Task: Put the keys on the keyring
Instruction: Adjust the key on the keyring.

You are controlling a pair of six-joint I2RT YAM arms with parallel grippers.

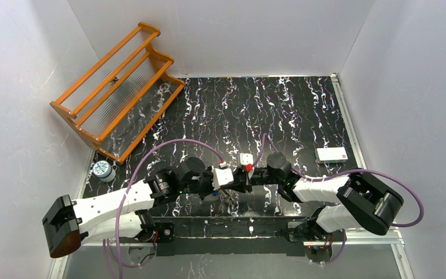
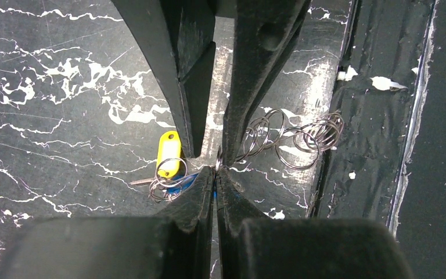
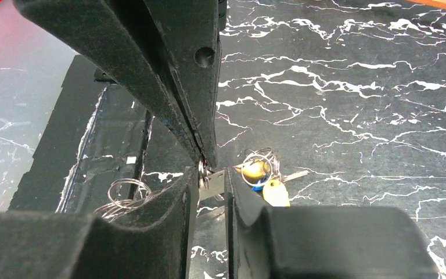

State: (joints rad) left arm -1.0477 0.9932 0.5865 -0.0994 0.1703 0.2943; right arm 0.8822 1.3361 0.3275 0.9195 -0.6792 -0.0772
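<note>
My left gripper (image 2: pixel 216 171) is shut on a thin metal split ring (image 2: pixel 218 158), held well above the table. My right gripper (image 3: pixel 211 177) meets it tip to tip and is closing on a flat silver key (image 3: pixel 210 182), whose end touches that ring. The two grippers meet low in the middle of the top view, left (image 1: pixel 231 185) and right (image 1: pixel 241 181). A bunch lies under them: a brass-gold key (image 3: pixel 255 170), a blue key head (image 2: pixel 187 181) and a yellow tag (image 2: pixel 169 151) on small rings. A chain of loose metal rings (image 2: pixel 302 136) lies beside it. No white oval loop is in view.
A wooden rack (image 1: pixel 119 90) stands at the back left. A small round tin (image 1: pixel 101 170) sits at the left edge. A white card with a red mark (image 1: pixel 331 154) lies at the right. A black taped strip (image 2: pixel 377 145) runs along the table's near edge.
</note>
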